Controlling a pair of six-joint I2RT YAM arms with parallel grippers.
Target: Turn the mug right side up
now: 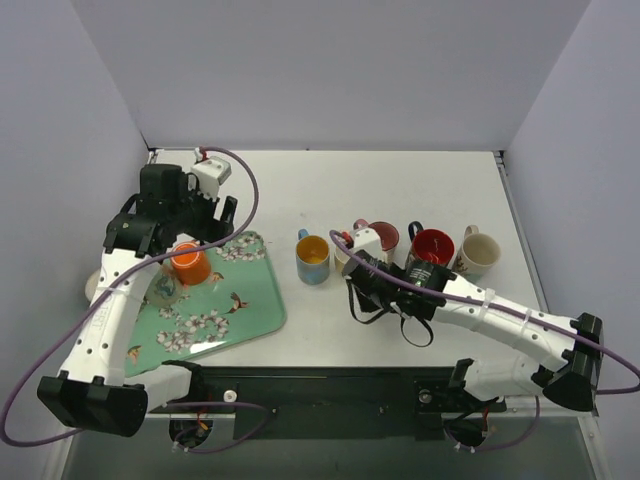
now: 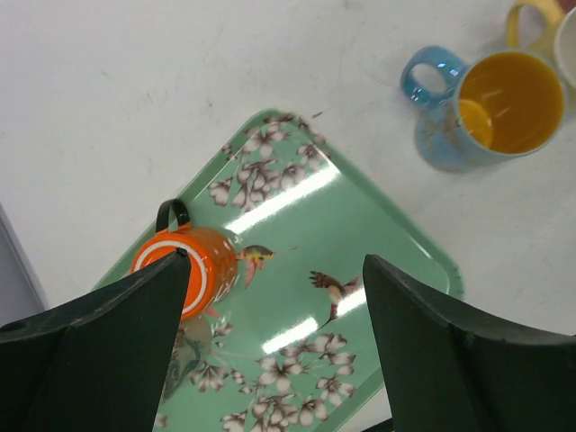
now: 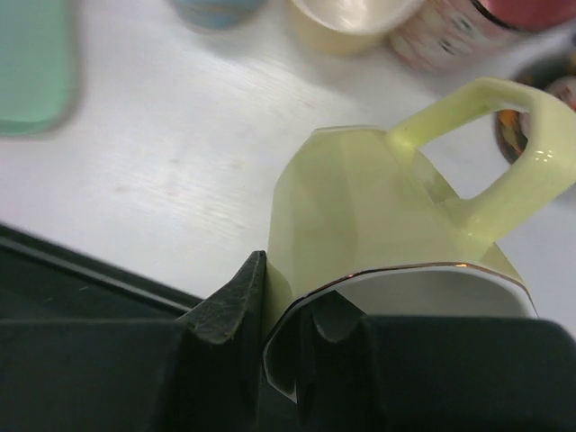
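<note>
An orange mug (image 2: 184, 265) stands upside down on the green floral tray (image 2: 360, 225), with its white-ringed base up and its black handle at the back; it also shows in the top view (image 1: 190, 264). My left gripper (image 2: 274, 259) is open and empty above the tray, its left finger just over the orange mug. My right gripper (image 3: 292, 283) is shut on the rim of a pale yellow mug (image 3: 378, 207), one finger inside and one outside. It holds the mug over the table with the handle to the right. In the top view my right gripper (image 1: 358, 282) hides this mug.
A row of upright mugs stands mid-table: a blue one with a yellow inside (image 1: 312, 258), a cream one (image 1: 343, 256), a pink patterned one (image 1: 384, 236), a red one (image 1: 432, 246) and a beige one (image 1: 480, 252). A second patterned mug (image 1: 163, 290) sits on the tray (image 1: 250, 300).
</note>
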